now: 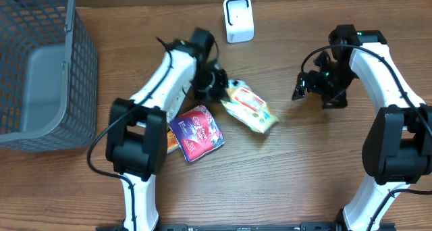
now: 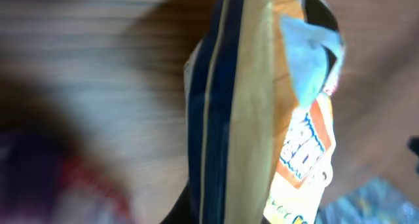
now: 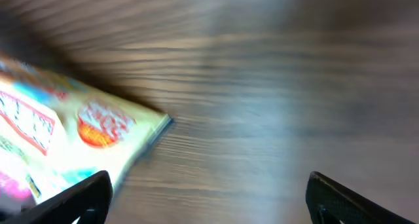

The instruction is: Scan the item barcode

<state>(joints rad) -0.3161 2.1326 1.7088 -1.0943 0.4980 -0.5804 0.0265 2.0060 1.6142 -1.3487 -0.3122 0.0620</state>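
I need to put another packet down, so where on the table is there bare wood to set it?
Bare wood lies in the front middle, below the purple packet, and between the yellow packet and the right gripper. It is crowded around the left gripper.

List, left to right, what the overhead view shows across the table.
grey basket → purple packet → yellow snack packet → right gripper
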